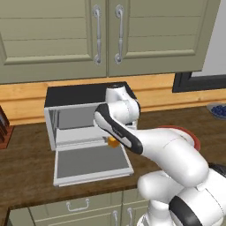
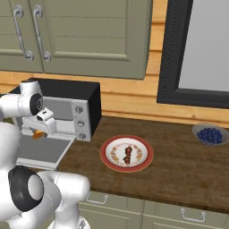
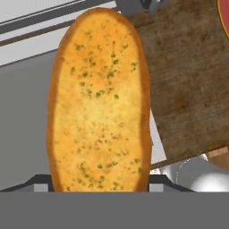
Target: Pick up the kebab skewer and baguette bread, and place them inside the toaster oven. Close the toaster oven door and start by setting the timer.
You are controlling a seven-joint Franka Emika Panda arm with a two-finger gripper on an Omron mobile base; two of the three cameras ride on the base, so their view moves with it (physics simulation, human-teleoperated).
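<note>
The fingers (image 2: 40, 132) pinch the bread (image 3: 99, 103) over the open door (image 1: 90, 162), before the oven (image 1: 88, 115). If released here, it may land on the door; the skewer (image 2: 127, 154) waits on the plate (image 2: 108, 160).

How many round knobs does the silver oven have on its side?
3 knobs: they run in a column down the toaster oven's right front strip, top, middle and bottom. The arm hides that strip in the left base view.
</note>
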